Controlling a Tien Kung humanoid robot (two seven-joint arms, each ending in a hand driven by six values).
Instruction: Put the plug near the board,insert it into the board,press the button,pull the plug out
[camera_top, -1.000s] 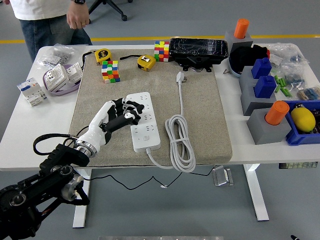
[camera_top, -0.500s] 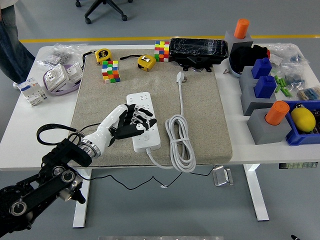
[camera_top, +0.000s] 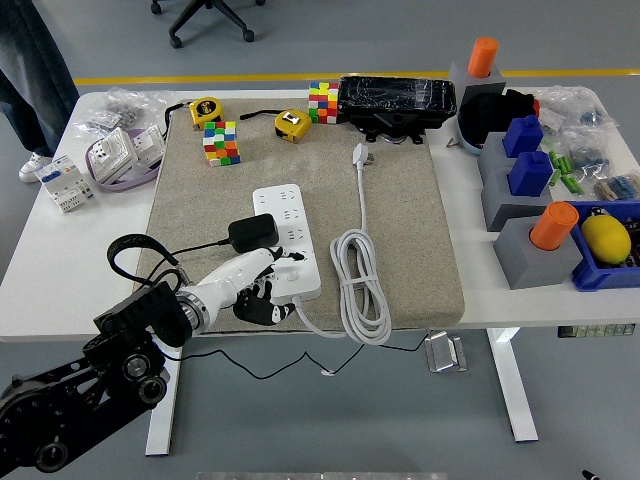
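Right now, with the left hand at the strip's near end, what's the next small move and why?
Probably move the left hand's finger onto the strip's button to press it; the black plug lies at the power strip's left edge and looks seated. The hand sits low by the strip's near end, holding nothing.

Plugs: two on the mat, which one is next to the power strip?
The black plug, lying at the white power strip's left edge. The white plug lies farther back, clear of it.
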